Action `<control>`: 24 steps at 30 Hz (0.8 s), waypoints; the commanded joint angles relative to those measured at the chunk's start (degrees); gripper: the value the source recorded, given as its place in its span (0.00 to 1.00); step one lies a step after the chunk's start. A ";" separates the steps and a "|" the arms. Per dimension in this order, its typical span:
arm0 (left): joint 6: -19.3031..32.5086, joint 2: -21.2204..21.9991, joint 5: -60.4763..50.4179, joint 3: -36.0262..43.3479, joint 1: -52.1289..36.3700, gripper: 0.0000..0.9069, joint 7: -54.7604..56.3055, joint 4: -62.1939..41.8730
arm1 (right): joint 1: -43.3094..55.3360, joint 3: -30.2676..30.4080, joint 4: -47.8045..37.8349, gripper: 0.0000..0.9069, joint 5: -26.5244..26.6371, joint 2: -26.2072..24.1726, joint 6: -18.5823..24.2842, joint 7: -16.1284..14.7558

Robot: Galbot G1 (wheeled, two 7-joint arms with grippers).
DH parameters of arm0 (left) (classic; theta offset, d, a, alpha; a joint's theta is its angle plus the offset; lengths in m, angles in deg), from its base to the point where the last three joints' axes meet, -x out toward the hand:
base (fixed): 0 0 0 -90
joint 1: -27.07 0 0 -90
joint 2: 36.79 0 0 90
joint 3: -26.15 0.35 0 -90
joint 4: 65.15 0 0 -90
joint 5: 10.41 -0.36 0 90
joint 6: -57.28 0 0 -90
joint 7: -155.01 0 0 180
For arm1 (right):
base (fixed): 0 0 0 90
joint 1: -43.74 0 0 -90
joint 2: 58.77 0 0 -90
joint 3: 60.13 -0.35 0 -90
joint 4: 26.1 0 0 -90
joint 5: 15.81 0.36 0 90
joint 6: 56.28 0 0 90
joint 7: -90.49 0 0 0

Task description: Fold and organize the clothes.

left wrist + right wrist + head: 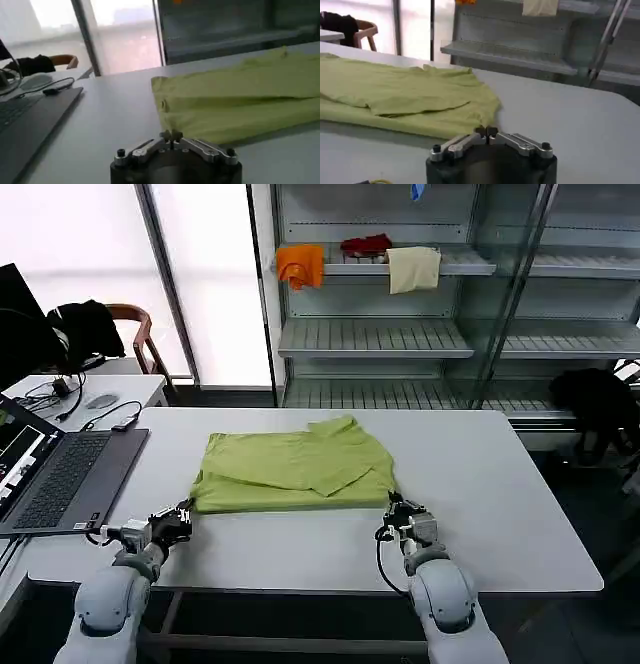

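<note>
The clothes are one lime-green T-shirt [295,469], lying folded into a flat rectangle in the middle of the white table [500,504]. My left gripper [186,519] moves just above the table at the shirt's near left corner. In the left wrist view the left gripper [171,135] is shut, its tips against the edge of the shirt [240,100]. My right gripper [393,506] is at the near right corner. It is also shut [486,132], on the shirt's hem [395,95]. Each pair of fingers pinches a corner of the cloth.
An open laptop [60,474] with cables lies at the table's left end. Behind the table stand metal shelves carrying an orange cloth [300,264], a red one [366,244] and a cream one [413,269]. A black garment [85,324] hangs on a chair at the left.
</note>
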 commanded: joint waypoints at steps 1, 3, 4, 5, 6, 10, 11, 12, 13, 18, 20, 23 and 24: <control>0.72 -0.87 1.17 -2.60 14.73 0.00 -0.99 14.30 | -12.75 0.74 11.54 0.00 -1.03 -1.46 -0.28 0.76; 1.00 -0.76 1.40 -3.14 16.83 0.00 -0.38 15.56 | -15.59 0.74 13.56 0.00 -1.65 -1.76 -0.25 0.96; 0.86 -0.56 1.56 -3.41 17.57 0.00 0.19 16.13 | -17.23 0.71 14.37 0.00 -2.00 -1.90 -0.24 1.08; 0.80 -0.50 1.82 -3.59 18.28 0.00 0.66 16.53 | -18.43 0.67 14.97 0.00 -2.03 -1.92 -0.24 1.55; 0.61 -0.60 2.32 -3.68 18.83 0.00 1.30 16.88 | -19.06 0.62 15.49 0.00 -2.22 -1.90 -0.24 1.58; 0.50 -0.69 2.78 -3.86 21.38 0.00 2.43 17.30 | -22.46 0.22 18.04 0.00 -3.06 -1.89 -0.22 1.70; 0.43 -0.65 3.33 -3.97 21.92 0.01 2.83 17.41 | -23.32 0.17 18.68 0.00 -3.65 -1.96 -0.20 1.68; 0.23 -0.60 3.81 -3.96 22.26 0.01 3.44 17.43 | -23.53 0.12 18.83 0.00 -3.78 -2.00 -0.19 1.75; 0.25 -0.46 3.72 -4.01 22.45 0.01 3.76 17.38 | -23.78 -0.09 18.87 0.00 -3.90 -2.06 -0.19 1.72; 0.04 0.35 3.91 -3.54 23.46 0.94 7.69 18.03 | -24.14 0.14 17.64 0.49 -5.13 -1.39 -0.16 2.87; 0.41 0.61 4.08 -3.27 23.99 1.00 8.13 18.82 | -24.25 0.46 17.48 1.00 -5.32 -0.98 -0.13 4.41; 0.53 1.04 3.99 -3.14 24.38 1.00 8.73 20.48 | -24.49 0.70 17.94 1.00 -5.33 -0.39 -0.11 6.50; 0.41 1.11 4.08 -3.32 24.29 1.00 8.98 21.31 | -24.29 0.57 18.32 1.00 -5.33 -0.29 -0.08 7.25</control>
